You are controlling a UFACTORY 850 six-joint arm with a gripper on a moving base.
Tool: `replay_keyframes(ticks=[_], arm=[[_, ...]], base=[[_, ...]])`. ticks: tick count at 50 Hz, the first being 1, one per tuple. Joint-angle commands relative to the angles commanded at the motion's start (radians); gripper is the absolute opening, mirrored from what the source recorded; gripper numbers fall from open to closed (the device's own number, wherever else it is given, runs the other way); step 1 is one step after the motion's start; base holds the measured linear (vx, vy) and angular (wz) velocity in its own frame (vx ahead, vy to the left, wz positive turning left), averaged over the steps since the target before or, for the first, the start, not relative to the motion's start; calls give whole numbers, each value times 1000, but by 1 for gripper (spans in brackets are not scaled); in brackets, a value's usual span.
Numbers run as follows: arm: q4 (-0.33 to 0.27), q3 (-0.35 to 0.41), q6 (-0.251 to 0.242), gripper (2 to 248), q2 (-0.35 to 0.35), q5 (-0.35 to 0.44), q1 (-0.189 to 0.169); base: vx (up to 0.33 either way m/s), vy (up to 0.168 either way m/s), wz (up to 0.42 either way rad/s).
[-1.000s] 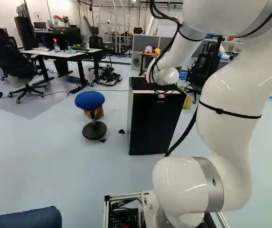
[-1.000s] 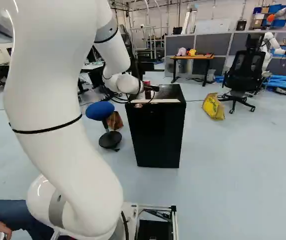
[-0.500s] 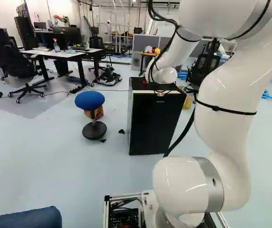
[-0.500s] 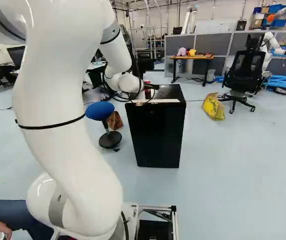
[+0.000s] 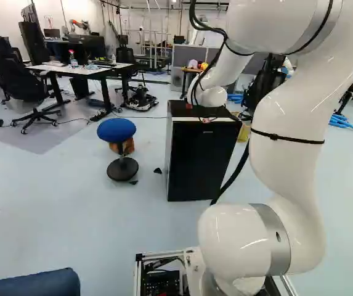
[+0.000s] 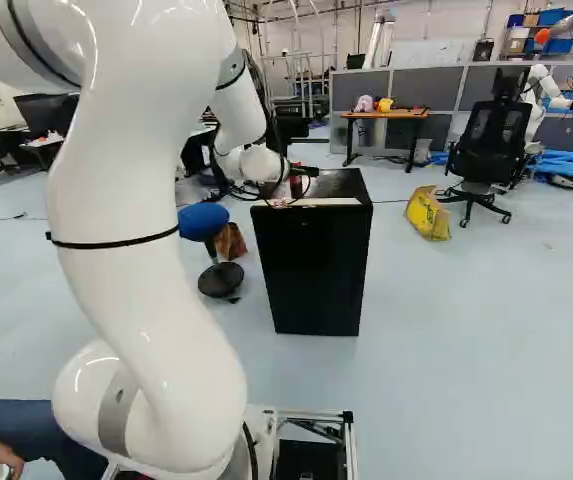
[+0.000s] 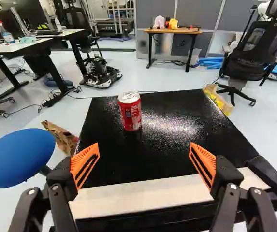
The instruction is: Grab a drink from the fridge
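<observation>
Up ahead, a big black fridge (image 6: 311, 265) was used as a stand. By its near edge, the end effector (image 7: 144, 145) was held wide open and empty, likely so the can could fit in. Beyond it, the red can (image 7: 130, 112) was stood upright on the fridge's flat top.

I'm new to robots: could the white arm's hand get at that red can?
Probably yes: the hand is open and the red can stands ahead on the fridge, with nothing between them.
</observation>
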Motion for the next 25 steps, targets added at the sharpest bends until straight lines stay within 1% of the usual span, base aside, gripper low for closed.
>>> replay_keyframes(ticks=[25], arm=[[0, -76, 0, 247, -63, 0, 5]], base=[[0, 0, 0]])
